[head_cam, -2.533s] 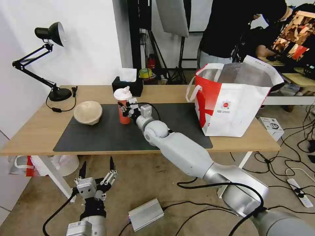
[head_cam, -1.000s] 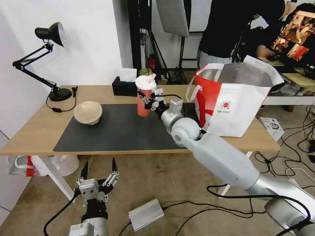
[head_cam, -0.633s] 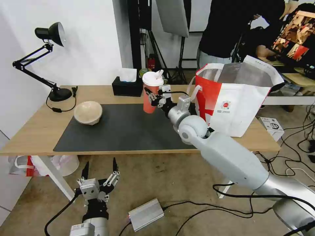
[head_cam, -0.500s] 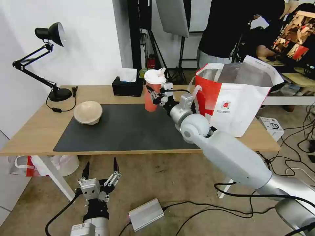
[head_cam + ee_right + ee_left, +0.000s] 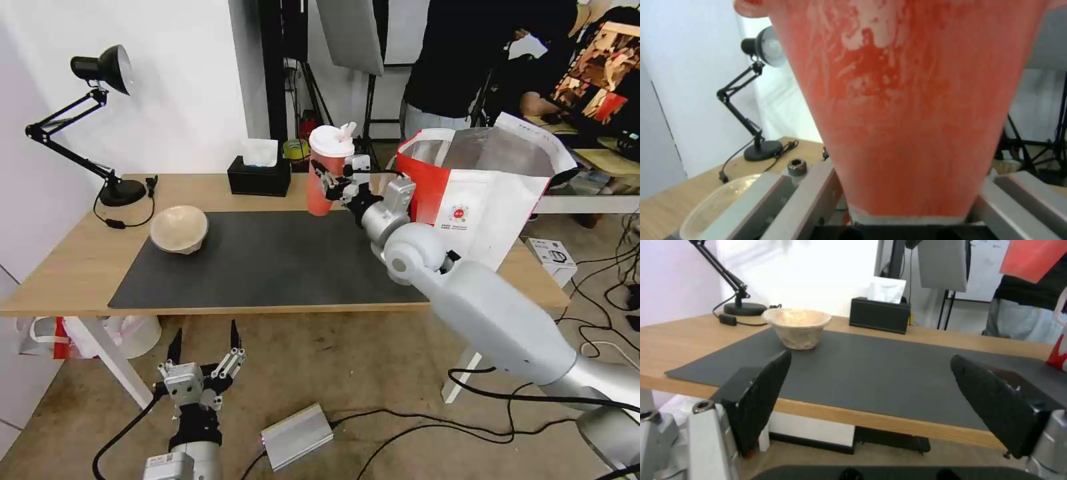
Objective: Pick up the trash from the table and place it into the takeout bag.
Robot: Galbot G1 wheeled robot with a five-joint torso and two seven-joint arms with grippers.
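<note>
My right gripper [image 5: 331, 185] is shut on the tall red cup [image 5: 325, 173] with a white lid, holding it upright above the table [image 5: 73, 267], just left of the takeout bag [image 5: 480, 200]. Up close, the red cup [image 5: 916, 100] stands between the grey fingers [image 5: 795, 200]. The beige pulp bowl [image 5: 179, 229] sits on the left part of the dark mat [image 5: 253, 267]; the bowl [image 5: 796, 327] also shows beyond my left gripper [image 5: 871, 396]. That left gripper [image 5: 203, 350] hangs open in front of the table's front edge, a little above table height.
A black desk lamp [image 5: 100, 127] stands at the table's back left and a black tissue box [image 5: 259, 177] at the back. A small box [image 5: 552, 257] sits right of the bag. Cables and a grey power brick [image 5: 297, 437] lie on the floor.
My right gripper has lifted the red cup off the mat and carried it up and to the right, toward the takeout bag. The left gripper has stayed put.
</note>
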